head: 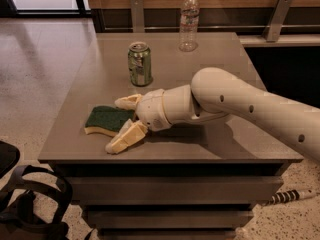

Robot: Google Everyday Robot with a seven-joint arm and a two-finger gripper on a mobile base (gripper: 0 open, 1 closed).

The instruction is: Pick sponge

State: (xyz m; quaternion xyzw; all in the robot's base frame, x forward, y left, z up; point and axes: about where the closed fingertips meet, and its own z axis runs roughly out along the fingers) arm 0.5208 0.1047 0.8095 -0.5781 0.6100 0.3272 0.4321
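Observation:
The sponge lies flat on the grey table near its front left corner, dark green top up with a pale yellow foam edge showing. My gripper reaches in from the right, low over the table, open. One pale yellow finger is behind the sponge's right end and the other finger is in front of it, so the sponge's right end sits between them. The white arm stretches across the table's right half.
A green drink can stands upright behind the gripper. A clear water bottle stands at the table's far edge. The table's front edge is just below the gripper. A dark object sits on the floor at lower left.

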